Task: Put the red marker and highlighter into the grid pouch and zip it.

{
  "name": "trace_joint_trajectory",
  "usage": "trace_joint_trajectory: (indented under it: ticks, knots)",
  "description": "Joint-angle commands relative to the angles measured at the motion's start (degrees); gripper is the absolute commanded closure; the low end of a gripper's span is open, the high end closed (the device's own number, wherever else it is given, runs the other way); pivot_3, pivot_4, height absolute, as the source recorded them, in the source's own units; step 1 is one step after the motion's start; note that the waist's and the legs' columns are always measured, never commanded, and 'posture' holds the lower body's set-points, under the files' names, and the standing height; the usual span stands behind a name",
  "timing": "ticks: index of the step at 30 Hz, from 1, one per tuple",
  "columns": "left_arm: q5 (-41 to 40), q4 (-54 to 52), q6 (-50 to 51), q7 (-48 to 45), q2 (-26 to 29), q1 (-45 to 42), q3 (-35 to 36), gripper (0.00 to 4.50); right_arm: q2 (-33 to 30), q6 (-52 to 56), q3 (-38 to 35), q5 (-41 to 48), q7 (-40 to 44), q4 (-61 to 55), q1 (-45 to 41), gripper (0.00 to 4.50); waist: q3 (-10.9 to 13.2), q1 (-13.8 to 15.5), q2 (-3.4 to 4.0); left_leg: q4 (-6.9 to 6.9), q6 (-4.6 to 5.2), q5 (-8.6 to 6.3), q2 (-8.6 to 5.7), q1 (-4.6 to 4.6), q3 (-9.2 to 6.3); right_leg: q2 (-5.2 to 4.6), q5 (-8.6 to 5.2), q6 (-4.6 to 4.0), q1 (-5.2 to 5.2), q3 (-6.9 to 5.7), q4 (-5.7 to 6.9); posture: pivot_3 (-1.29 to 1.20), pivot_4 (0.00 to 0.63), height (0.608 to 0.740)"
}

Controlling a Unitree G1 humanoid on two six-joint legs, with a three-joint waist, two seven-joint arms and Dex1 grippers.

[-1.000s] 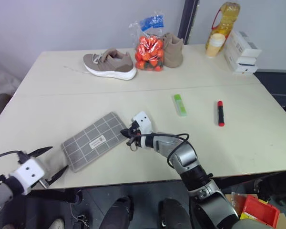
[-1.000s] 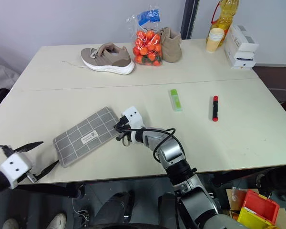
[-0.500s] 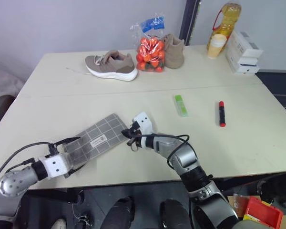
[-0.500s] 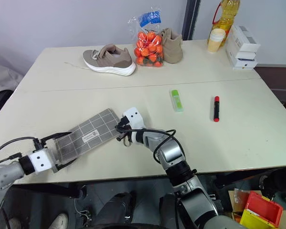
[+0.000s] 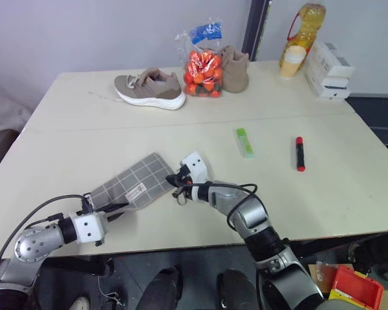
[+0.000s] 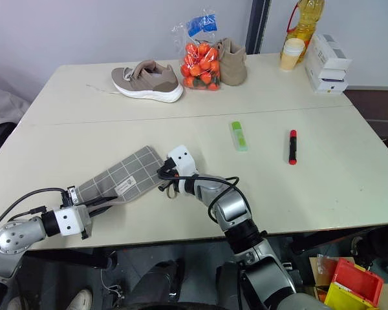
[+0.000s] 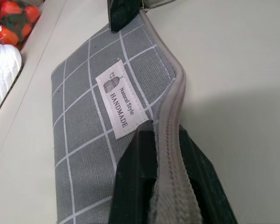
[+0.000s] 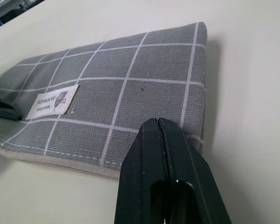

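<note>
Both sets of jaws are clamped down right now. The left gripper (image 7: 165, 186) has its two black fingers pinched on the zipper edge of the grid pouch (image 5: 132, 184), at the end nearest the robot, and you can see the beige zipper tape squeezed between them in the left wrist view. That end of the pouch looks lifted and bunched a bit where it's gripped. The right gripper (image 8: 162, 128) has its fingers pressed together at the pouch's other end, right against the fabric by the zipper corner; what's actually pinched between the tips, I can't tell, they're too tightly closed to see anything.

The pouch itself lies on the table (image 5: 181, 123) toward the near edge, grey with white grid lines, running diagonally between the two grippers, with its small white label (image 7: 122, 105) facing up.

The highlighter (image 5: 244, 142), light green, lies further out on the table to the right of the pouch, well apart from it. The red marker (image 5: 299, 153) is further right again, near the highlighter but not touching it. Neither is near a gripper.

At the far side of the table there's a tan sneaker (image 5: 149, 86), a bag of small oranges (image 5: 203, 68) and a bottle of oil (image 5: 302, 29).
</note>
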Motion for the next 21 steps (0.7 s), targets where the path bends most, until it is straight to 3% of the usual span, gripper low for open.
trace_joint_trajectory:
  ticks: [1,5,7,10,15,21]
  knots:
    - [-6.03,-6.58,8.40,2.93,-2.79,-0.17,1.20,4.44,0.35,-2.98,-2.70,0.39,-0.65,-1.94,-0.99,4.50,0.01,0.09,-0.03,-0.01,0.00,0.00,0.00,-0.01,0.00,-0.01,0.00,0.00,0.00,0.00,0.00,0.00,0.150,0.740]
    - [-9.01,-12.66,17.91,6.36,-6.03,-1.72,1.88,4.44,-3.20,-5.53,-5.31,-0.15,0.11,-4.60,-2.70,4.50,0.02,-0.07,-0.01,-0.03,-0.01,0.01,0.01,-0.01,-0.02,0.03,0.00,0.01,-0.02,-0.01,0.02,0.00,0.150,0.740]
    - [-9.28,-14.70,21.91,8.96,-8.56,-4.13,1.12,4.50,-6.26,-5.19,-7.62,0.14,0.53,-5.96,-3.83,3.96,0.03,0.04,-0.01,-0.03,-0.03,0.03,0.00,-0.02,-0.02,0.03,0.01,0.02,-0.03,-0.01,0.04,0.00,0.150,0.740]
    - [-7.70,-15.22,25.02,11.98,-12.13,-7.63,-0.21,4.50,-10.02,-2.27,-10.30,1.81,2.12,-7.17,-5.05,2.65,0.01,0.06,-0.07,-0.01,-0.06,0.05,0.01,-0.02,-0.03,0.05,0.01,0.02,0.00,-0.04,0.06,0.00,0.150,0.740]
    - [-5.79,-14.30,26.51,14.28,-16.75,-11.48,-2.86,4.50,-11.98,3.05,-13.69,4.69,2.13,-9.17,-5.76,0.03,0.00,-0.39,-0.08,-0.21,-0.11,0.09,0.02,-0.02,0.07,0.05,0.01,0.02,0.09,0.01,0.07,0.00,0.150,0.740]
    - [-5.39,-13.49,26.10,13.55,-18.69,-12.86,-4.84,4.50,-11.58,3.47,-13.39,3.41,0.38,-9.24,-5.84,0.03,0.00,-0.27,-0.08,-0.33,-0.23,0.16,0.07,-0.02,0.07,0.08,0.01,0.01,0.00,0.09,0.10,0.00,0.150,0.740]
